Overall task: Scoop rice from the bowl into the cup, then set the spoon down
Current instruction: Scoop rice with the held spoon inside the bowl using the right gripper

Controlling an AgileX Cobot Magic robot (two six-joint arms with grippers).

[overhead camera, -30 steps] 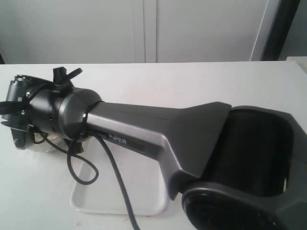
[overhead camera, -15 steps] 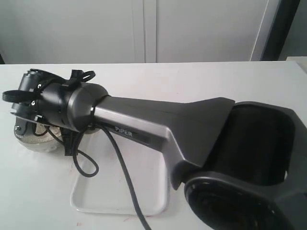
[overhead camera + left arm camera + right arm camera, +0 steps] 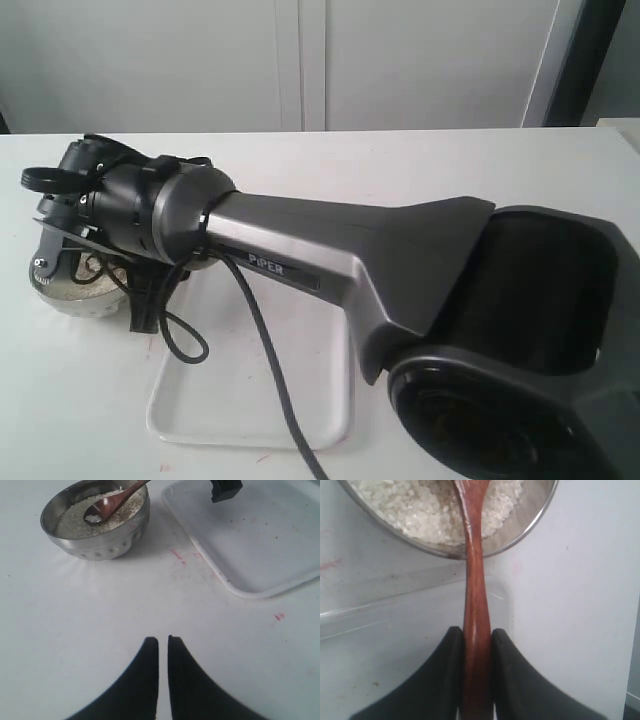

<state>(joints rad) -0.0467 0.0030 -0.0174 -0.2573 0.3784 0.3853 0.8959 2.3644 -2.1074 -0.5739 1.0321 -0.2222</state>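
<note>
This looks like a robotics lab or test room rather than a kitchen. A plain white table point(image 3: 420, 165) stands before flat pale-grey panels point(image 3: 150, 60) like cabinet doors — bare, office-like surfaces. A dark grey robot arm point(image 3: 330, 250) marked "PiPER" reaches across it, with a loose black cable point(image 3: 265, 340) trailing from its wrist. Small red marks point(image 3: 177, 555) dot the tabletop beside a white plastic tray point(image 3: 260, 545). The household pieces — 1 steel bowl point(image 3: 95, 547) of rice point(image 3: 70, 522) with a spoon point(image 3: 107, 505) in it — sit straight on that bench.
</note>
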